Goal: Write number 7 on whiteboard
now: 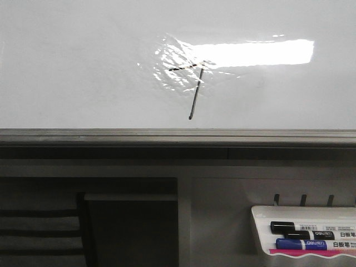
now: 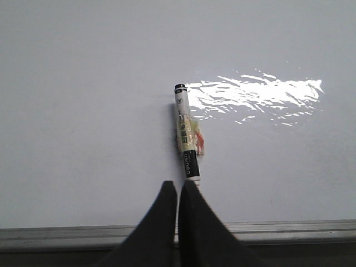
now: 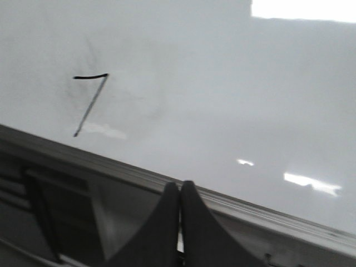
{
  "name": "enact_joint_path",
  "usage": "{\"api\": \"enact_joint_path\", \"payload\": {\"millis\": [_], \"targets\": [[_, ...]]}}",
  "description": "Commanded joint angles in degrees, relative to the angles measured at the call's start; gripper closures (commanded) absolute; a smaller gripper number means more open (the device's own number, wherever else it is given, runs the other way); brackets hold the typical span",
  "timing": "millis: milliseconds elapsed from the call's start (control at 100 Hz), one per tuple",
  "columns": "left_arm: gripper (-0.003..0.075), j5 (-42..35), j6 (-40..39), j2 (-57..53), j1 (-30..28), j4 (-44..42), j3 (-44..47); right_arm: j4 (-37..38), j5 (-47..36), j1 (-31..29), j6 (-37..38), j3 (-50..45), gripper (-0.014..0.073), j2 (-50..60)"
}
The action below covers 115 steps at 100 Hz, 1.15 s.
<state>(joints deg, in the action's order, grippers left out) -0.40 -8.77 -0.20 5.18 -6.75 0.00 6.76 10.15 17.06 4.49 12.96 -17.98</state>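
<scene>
You see the number 7 (image 1: 194, 89) drawn thin and black on the glossy whiteboard (image 1: 72, 67): a short level top stroke crossing the wrinkled glare patch, its slanted downstroke ending above the grey rail.

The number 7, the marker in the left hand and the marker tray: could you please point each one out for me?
number 7 (image 1: 196, 94): front view, on its slanted downstroke.
marker (image 2: 187, 133): left wrist view, on the labelled barrel.
marker tray (image 1: 261, 229): front view, on its white left wall.
</scene>
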Motion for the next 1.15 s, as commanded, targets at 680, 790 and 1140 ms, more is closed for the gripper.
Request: {"api": "enact_joint_path", "payload": {"millis": [680, 790, 1140], "targets": [[0.0741, -4.5, -0.7, -1.8, 0.4, -0.1, 2.0, -4.3, -11.2, -15.6, -0.5, -15.3, 0.0665, 19.7], [0.0741, -4.5, -0.7, -1.8, 0.4, -0.1, 2.0, -4.3, -11.2, -15.6, -0.5, -15.3, 0.0665, 19.7], [0.0741, -4.5, -0.7, -1.8, 0.4, -0.1, 2.0, -4.3, -11.2, -15.6, -0.5, -15.3, 0.0665, 19.7]]}}
